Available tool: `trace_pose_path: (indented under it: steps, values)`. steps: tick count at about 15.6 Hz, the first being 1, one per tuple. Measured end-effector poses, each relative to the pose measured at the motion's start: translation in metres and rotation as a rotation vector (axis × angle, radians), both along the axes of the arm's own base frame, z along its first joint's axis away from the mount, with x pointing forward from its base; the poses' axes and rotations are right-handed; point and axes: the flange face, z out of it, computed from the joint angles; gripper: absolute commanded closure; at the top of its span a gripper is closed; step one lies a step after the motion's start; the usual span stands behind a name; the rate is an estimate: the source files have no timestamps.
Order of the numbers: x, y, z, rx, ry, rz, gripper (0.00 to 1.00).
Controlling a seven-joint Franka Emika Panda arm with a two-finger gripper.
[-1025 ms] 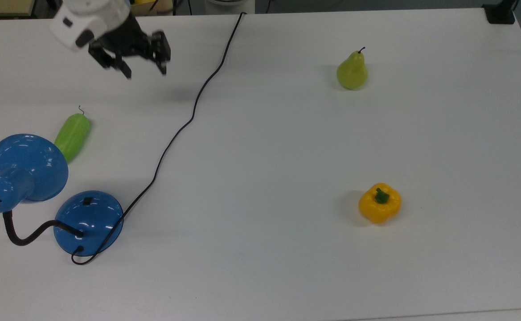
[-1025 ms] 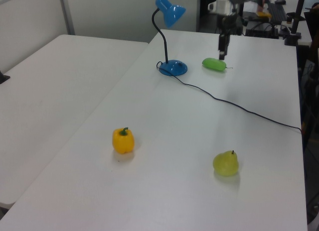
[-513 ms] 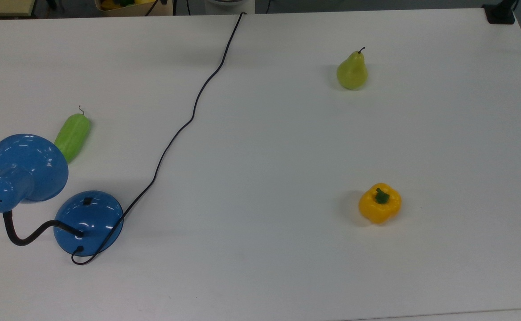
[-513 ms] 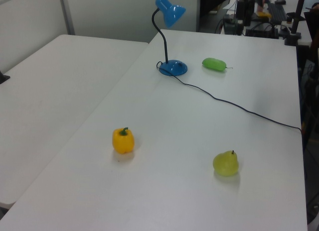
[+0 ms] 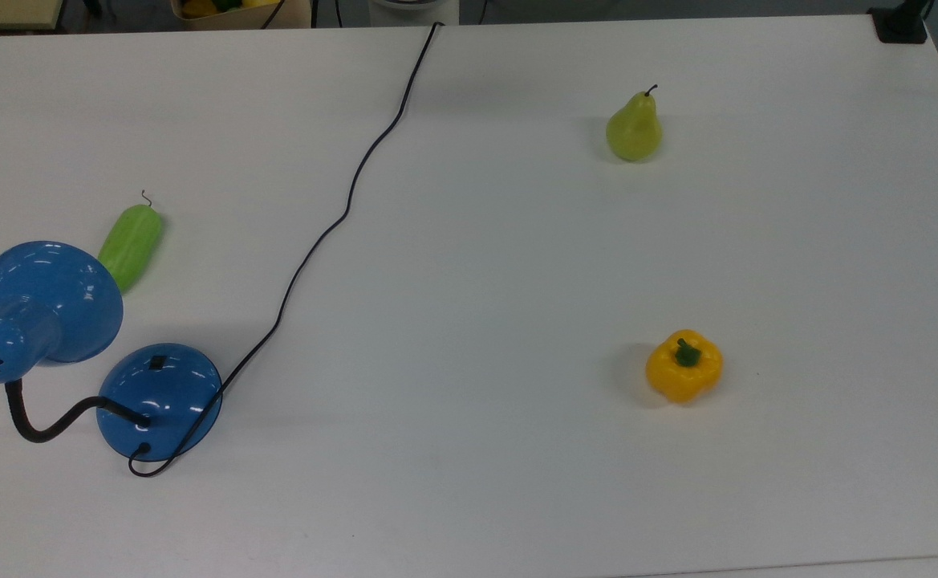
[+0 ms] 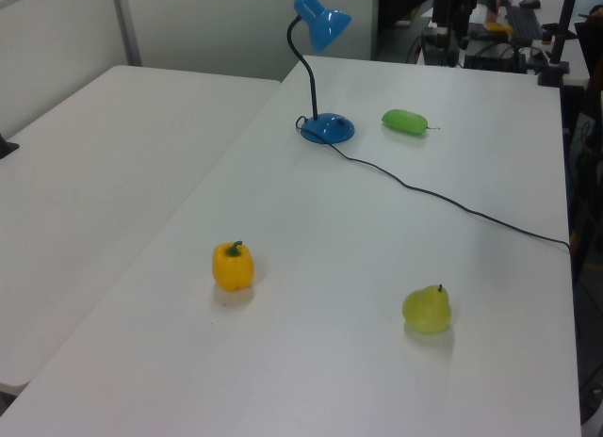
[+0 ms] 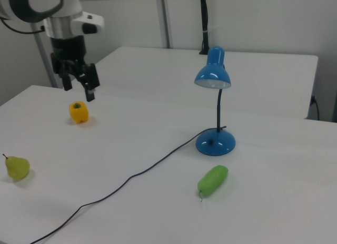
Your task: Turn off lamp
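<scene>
Quietly lit: blue lamp at the frame's left, gripper raised and apart

Nearest the right view's camera, a black cord [image 7: 131, 175] snakes from the lower left of the frame toward the centre, and a green cucumber [image 7: 212, 180] lies just right of centre on the white table [image 7: 274, 202]. Behind the cucumber stands the lamp [image 7: 215, 141]: its round blue base sits a little right of centre, a thin black neck rises straight up, and the blue shade faces down, its opening pale inside. A green pear [image 7: 16, 167] rests at the left edge, well apart from the lamp.

Farther back, a yellow bell pepper [image 7: 78, 112] sits in the upper left. Above and just beside it in the frame hangs the gripper [image 7: 78, 89], its two black fingers spread with nothing between them, clear of the tabletop and well apart from the lamp.

In the top view the lamp occupies the lower left: the domed base [image 5: 159, 400] carries a small black switch [image 5: 157, 362] on its upper side, the gooseneck curls out to the left, and the shade overlaps the lower end of the cucumber. The cord leaves the base's bottom edge, loops round its right side and runs to the top centre. The pear stands upper right, the pepper lower right.

In the left view the lamp stands at the upper centre, cucumber to its right.
</scene>
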Motion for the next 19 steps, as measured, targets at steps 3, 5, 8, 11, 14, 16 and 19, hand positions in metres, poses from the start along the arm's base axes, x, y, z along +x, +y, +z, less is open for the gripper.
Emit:
trace_pose_path:
  steps: [3,5,8,11,14,16,19]
  values:
    - [0.000,0.030,-0.001,-0.043,-0.004,0.030,0.00]
    - [0.006,0.034,-0.005,-0.052,-0.047,0.047,0.00]
    - [0.018,0.035,-0.019,-0.052,-0.101,0.136,0.00]
    - [0.028,0.029,-0.029,-0.067,-0.138,0.239,0.00]
    - [0.035,0.014,-0.034,-0.073,-0.169,0.263,0.00]
    - [0.035,0.011,-0.034,-0.074,-0.170,0.258,0.00]
    - [0.035,0.012,-0.034,-0.074,-0.171,0.259,0.00]
